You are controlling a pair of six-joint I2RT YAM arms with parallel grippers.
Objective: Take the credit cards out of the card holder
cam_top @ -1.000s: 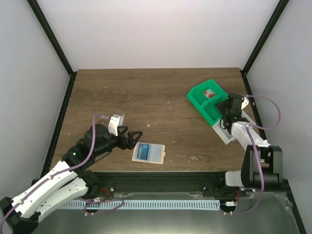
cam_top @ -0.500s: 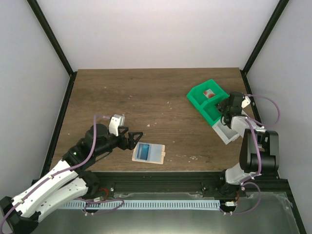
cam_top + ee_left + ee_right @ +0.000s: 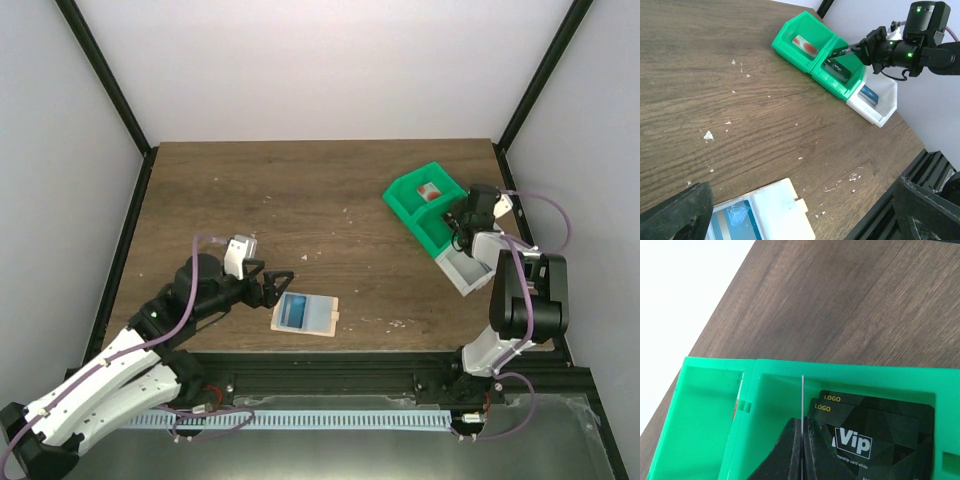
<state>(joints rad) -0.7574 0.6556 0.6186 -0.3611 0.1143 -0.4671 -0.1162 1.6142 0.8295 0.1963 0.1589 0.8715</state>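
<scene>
Right wrist shows right tool [image 3: 802, 426] clamping one thin white-edged card [image 3: 802, 392] above two black plastic cards [image 3: 880, 437] in green plastic tray [image 3: 715, 390], desk's [image 3: 300, 190] right edge; left tool [image 3: 278, 285], apart, beside one flat tan card holder [image 3: 324, 319], near edge.

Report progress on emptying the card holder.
Done: dark cards lie in the green tray, a dark-blue card in the white bin. In hand: the right tool pinches a thin card edge-on over the tray. To do: a blue card sits in the card holder; left tool open beside it.

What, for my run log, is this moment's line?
left gripper: open by card holder | right gripper: shut on credit card over green tray
</scene>
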